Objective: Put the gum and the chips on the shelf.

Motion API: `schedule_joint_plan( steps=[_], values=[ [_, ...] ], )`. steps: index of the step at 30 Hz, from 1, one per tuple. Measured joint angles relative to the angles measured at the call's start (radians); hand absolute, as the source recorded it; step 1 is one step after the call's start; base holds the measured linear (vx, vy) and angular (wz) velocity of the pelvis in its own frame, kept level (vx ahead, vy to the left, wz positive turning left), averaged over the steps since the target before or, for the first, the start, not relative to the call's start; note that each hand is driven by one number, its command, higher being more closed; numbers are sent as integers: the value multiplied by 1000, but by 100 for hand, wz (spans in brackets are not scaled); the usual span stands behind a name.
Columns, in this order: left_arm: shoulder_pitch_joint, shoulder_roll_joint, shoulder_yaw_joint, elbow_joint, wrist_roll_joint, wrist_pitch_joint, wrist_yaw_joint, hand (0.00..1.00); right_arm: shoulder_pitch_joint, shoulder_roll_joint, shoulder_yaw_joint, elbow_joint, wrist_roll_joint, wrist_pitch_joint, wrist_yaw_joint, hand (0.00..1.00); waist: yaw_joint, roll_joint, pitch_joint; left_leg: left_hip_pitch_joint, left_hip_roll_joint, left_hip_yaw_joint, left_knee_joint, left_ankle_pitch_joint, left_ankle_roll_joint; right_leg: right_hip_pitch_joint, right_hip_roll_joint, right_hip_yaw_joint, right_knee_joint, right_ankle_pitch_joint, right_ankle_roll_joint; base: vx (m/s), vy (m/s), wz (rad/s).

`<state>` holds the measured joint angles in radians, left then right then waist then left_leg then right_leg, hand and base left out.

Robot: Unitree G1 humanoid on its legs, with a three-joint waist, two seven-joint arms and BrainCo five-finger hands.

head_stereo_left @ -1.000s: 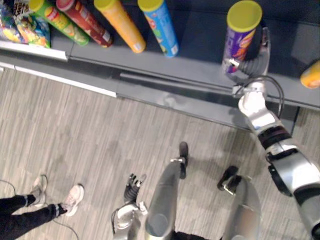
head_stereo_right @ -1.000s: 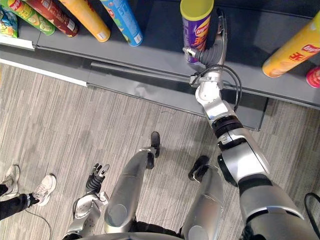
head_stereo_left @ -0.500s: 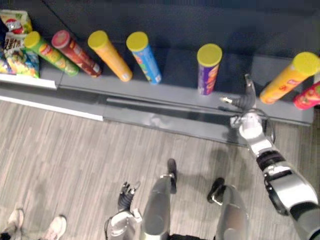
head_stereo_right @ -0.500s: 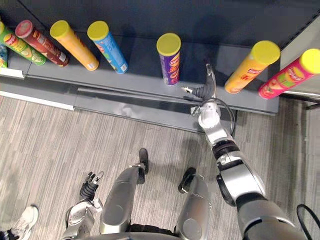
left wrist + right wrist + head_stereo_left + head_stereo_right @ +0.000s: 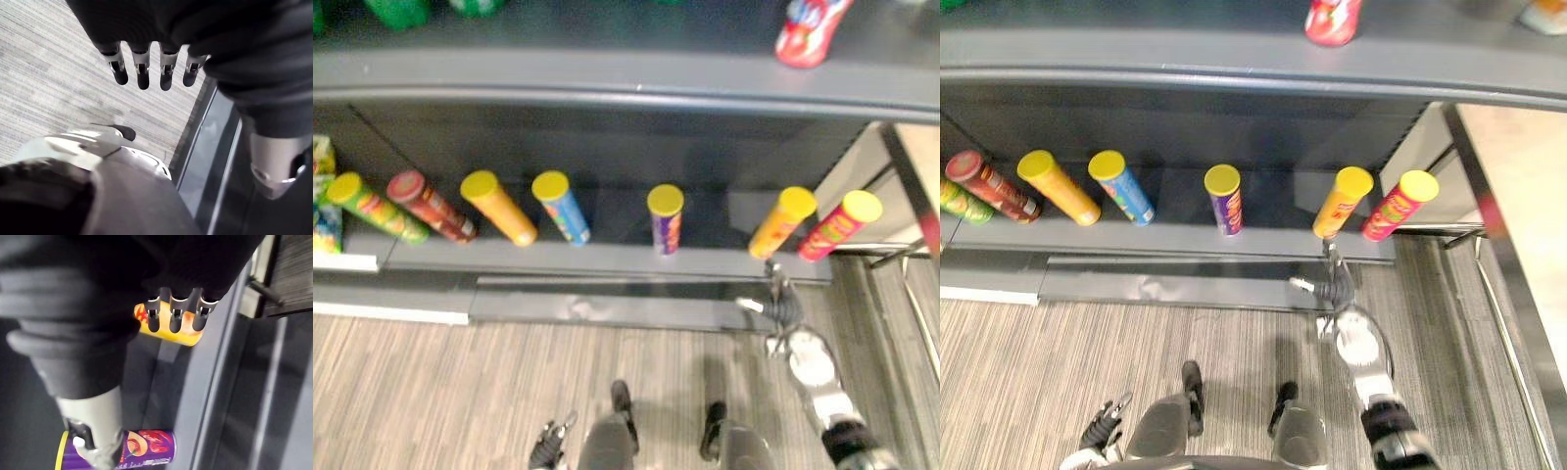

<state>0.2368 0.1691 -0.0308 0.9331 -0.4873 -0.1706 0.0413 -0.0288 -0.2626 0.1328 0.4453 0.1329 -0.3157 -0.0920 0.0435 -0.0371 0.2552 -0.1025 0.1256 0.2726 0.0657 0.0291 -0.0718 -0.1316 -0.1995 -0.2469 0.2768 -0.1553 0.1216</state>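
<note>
Backing away has widened our view of the shelf (image 5: 607, 257), and our right hand (image 5: 780, 302) has let go of the purple can (image 5: 666, 217). That can stands upright on the board above the lowest one, between a blue can (image 5: 561, 206) and an orange can (image 5: 781, 221). Our right hand hovers before the shelf edge, fingers straight, empty. Our left hand (image 5: 1102, 431) hangs relaxed beside our leg.

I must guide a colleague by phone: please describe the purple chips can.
On the shelf above the lowest one stands a row of tall cans. Near its middle, between a blue can and an orange can, is the purple can, the only purple one.
</note>
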Motion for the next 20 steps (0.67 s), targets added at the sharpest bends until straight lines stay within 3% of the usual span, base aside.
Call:
schedule_joint_plan(
  steps=[4,6,10,15,17,20],
  values=[
    [25,-10,7,52,-2,6,-9,0,167,54,0,3,78,79,100,0,-20,0,-67,71,0,38,-52,0,-1,42,17,32,-50,12,5,51,24,-34],
    [39,-14,24,65,-20,5,-16,0,256,93,7,46,125,140,143,0,-38,0,-103,100,1,52,-86,1,-4,61,26,44,-75,21,6,31,20,-19],
    [43,-18,30,90,-22,-11,-51,0,306,125,12,183,124,180,164,0,-46,5,-124,134,-2,77,-136,15,-10,75,38,64,-112,43,5,24,29,-16],
    [43,-36,40,118,-20,-53,-43,0,248,150,-106,404,187,174,129,0,-59,11,-142,177,-11,84,-167,22,-6,128,42,67,-165,64,12,37,34,-4],
    [40,-47,59,143,-21,-68,-37,0,217,162,-174,527,252,149,107,0,-60,17,-153,199,-13,86,-167,18,-5,155,41,68,-178,64,13,48,16,-1],
    [31,-51,65,171,-22,-69,-29,0,214,163,-215,624,263,132,59,0,-60,20,-167,203,-13,86,-168,15,-8,166,45,66,-192,68,10,45,5,0]
  ],
)
